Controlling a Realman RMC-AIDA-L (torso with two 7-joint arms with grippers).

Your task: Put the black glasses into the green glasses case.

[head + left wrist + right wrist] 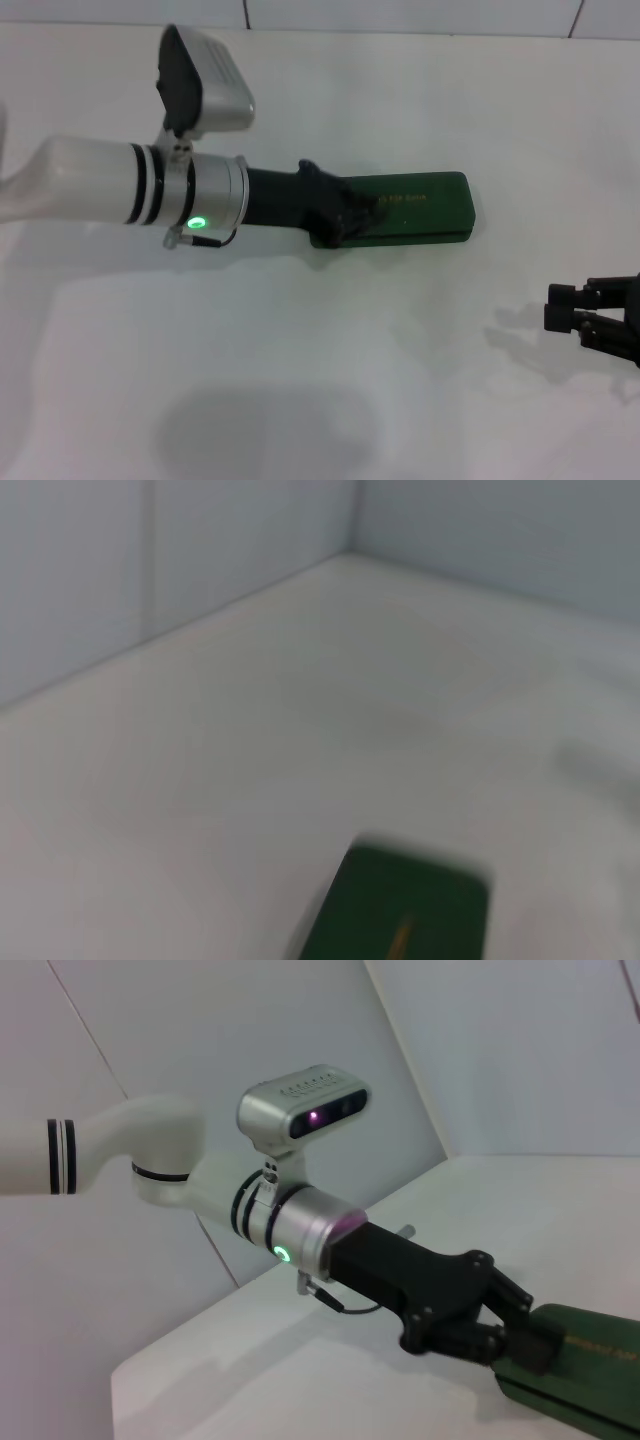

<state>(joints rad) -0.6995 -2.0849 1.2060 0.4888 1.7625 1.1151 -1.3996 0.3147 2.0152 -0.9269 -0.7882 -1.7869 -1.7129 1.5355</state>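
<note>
Here, left hand point(365, 215) on seemingly closed green glasses case point(425, 205), right hand point(572, 308) apart

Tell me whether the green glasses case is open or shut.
Shut: the green glasses case lies flat, lid down with its gold lettering up, the left gripper on its end.

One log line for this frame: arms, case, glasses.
left gripper: on lid end of green glasses case | case: closed | black glasses: not visible | right gripper: parked, table's right edge
</note>
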